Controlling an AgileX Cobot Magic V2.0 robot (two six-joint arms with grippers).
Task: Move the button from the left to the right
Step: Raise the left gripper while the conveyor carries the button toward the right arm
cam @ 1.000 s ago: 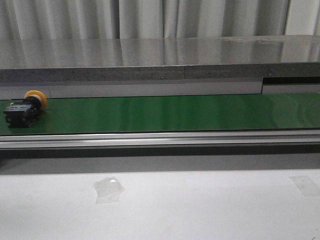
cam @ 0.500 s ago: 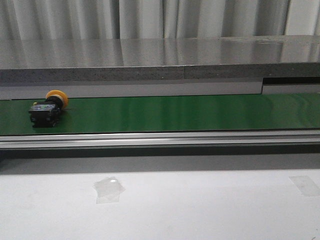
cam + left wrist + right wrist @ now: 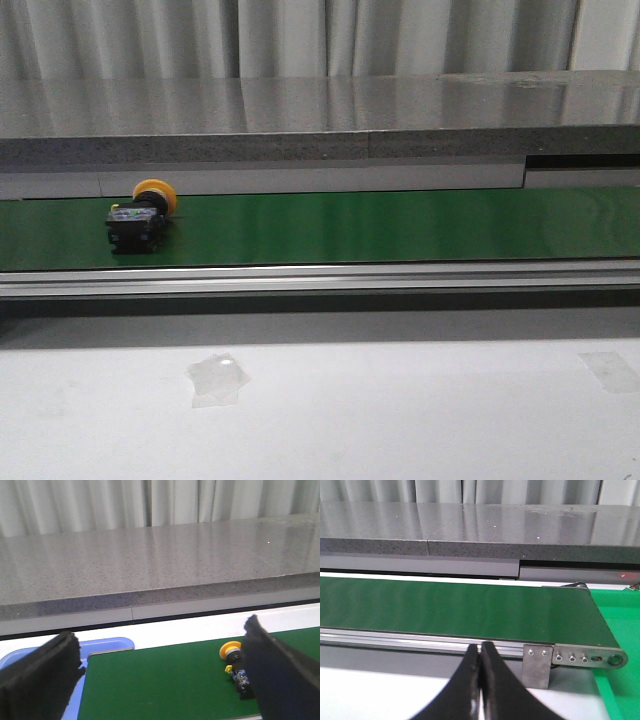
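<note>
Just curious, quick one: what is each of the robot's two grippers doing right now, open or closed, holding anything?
Left gripper: open, holding nothing.
Right gripper: fingers closed together, holding nothing.

The button (image 3: 142,217) has slid rightward along the green belt (image 3: 400,225); it was at the far left edge, then a little further in, and now lies further right, yellow cap towards the far side.
</note>
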